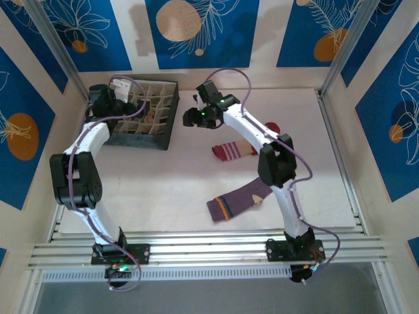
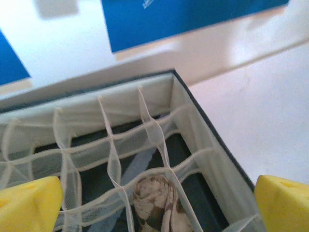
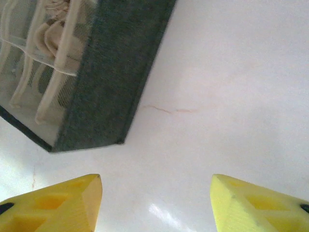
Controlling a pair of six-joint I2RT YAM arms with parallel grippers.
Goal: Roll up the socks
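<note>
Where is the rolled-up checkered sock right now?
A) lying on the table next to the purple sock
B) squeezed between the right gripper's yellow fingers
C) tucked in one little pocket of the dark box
C: the rolled checkered sock sits inside one compartment of the dark box, while the striped sock and the purple sock lie flat on the table.

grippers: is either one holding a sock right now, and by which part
Nothing is held. The left gripper is open above the rolled checkered sock lying in a compartment of the box; the right gripper is open over bare table.
</note>
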